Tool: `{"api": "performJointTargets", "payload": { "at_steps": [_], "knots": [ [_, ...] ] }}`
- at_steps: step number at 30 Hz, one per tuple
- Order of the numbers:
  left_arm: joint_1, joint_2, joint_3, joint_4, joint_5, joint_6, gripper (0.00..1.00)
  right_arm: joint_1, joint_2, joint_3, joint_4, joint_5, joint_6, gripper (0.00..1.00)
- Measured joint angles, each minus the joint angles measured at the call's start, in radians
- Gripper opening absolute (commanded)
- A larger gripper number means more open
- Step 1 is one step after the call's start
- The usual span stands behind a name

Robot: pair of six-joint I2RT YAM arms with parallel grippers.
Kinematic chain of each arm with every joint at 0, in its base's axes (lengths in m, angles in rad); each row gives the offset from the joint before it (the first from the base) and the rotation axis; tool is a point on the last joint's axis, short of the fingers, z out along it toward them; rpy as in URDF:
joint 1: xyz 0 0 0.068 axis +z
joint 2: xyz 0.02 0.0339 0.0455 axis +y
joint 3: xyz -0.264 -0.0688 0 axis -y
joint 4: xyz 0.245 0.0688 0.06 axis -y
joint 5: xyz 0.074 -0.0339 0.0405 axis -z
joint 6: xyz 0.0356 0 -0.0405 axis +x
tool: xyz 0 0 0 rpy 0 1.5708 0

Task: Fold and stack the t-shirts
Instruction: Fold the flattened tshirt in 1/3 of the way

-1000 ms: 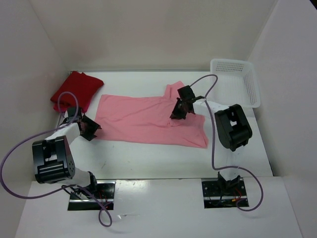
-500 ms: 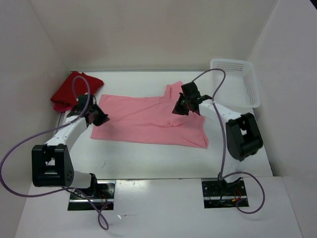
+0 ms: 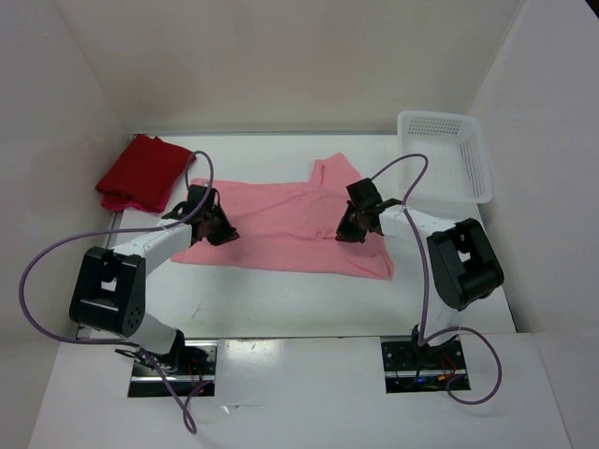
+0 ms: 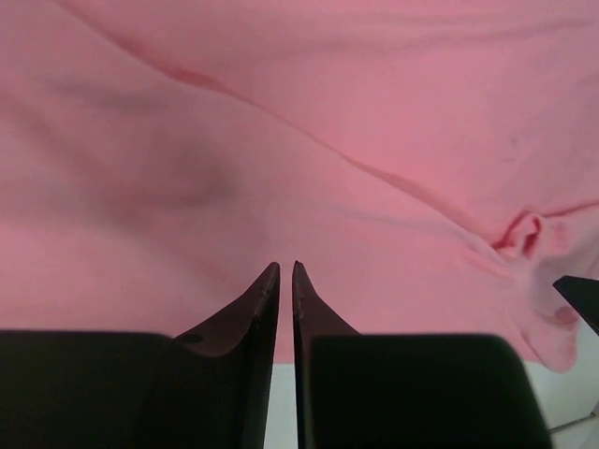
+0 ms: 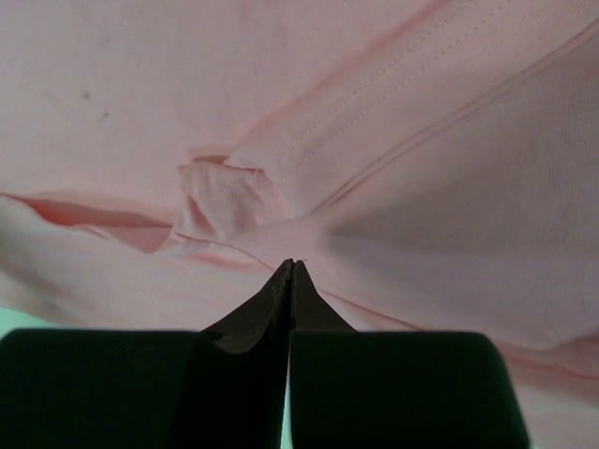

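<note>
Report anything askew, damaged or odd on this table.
Nothing spilled or damaged. The pink t-shirt lies slanted and creased, with fabric bunched into a small fold by the right tool. The red t-shirt is folded at the far-left corner.

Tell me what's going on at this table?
Two robot arms are working on the pink t-shirt, spread flat on the table. The left gripper is shut above its left part, the right gripper above a crease in its right part. A folded red t-shirt lies far left; the white basket stands far right.
</note>
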Motion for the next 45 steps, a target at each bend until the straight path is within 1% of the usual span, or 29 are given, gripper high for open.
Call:
{"api": "performJointTargets", "payload": {
  "at_steps": [6,13,17,22,25,27,29,32,34,36,41,45],
  "knots": [
    [0.076,0.001,-0.079,0.008,0.001,-0.001,0.19,-0.002,0.098,0.019,0.005,0.006,0.005,0.0],
    [0.138,0.013,-0.115,0.01,0.003,-0.001,0.19,-0.021,0.18,0.123,0.016,0.013,-0.002,0.0],
    [0.171,0.01,-0.14,0.011,0.007,-0.005,0.19,-0.037,0.234,0.208,0.013,0.03,-0.013,0.0],
    [0.187,-0.005,-0.143,0.002,0.0,-0.005,0.2,-0.056,0.325,0.362,0.012,0.042,-0.038,0.0],
    [0.189,-0.04,-0.144,-0.021,-0.005,-0.005,0.2,-0.058,0.358,0.432,-0.001,0.041,-0.053,0.0],
    [0.19,-0.083,-0.144,-0.033,-0.006,-0.005,0.21,-0.057,0.352,0.438,0.0,0.038,-0.058,0.0],
    [0.19,-0.128,-0.14,-0.039,-0.007,-0.003,0.22,-0.057,0.318,0.407,0.008,0.04,-0.056,0.01],
    [0.19,-0.151,-0.125,-0.033,0.0,-0.002,0.22,-0.057,0.198,0.275,0.01,0.03,-0.037,0.01],
    [0.19,-0.128,-0.12,-0.02,0.011,-0.002,0.23,-0.055,0.098,0.171,0.018,0.013,-0.014,0.01],
    [0.19,-0.083,-0.119,-0.006,0.027,-0.002,0.23,-0.045,0.036,0.092,0.023,0.003,0.004,0.01],
    [0.196,0.028,-0.127,0.0,0.062,-0.01,0.22,0.02,0.025,-0.037,0.056,-0.029,0.048,0.01],
    [0.266,0.01,-0.179,0.037,0.144,-0.05,0.22,0.032,0.02,-0.117,0.096,-0.062,0.09,0.01]
  ]
}}
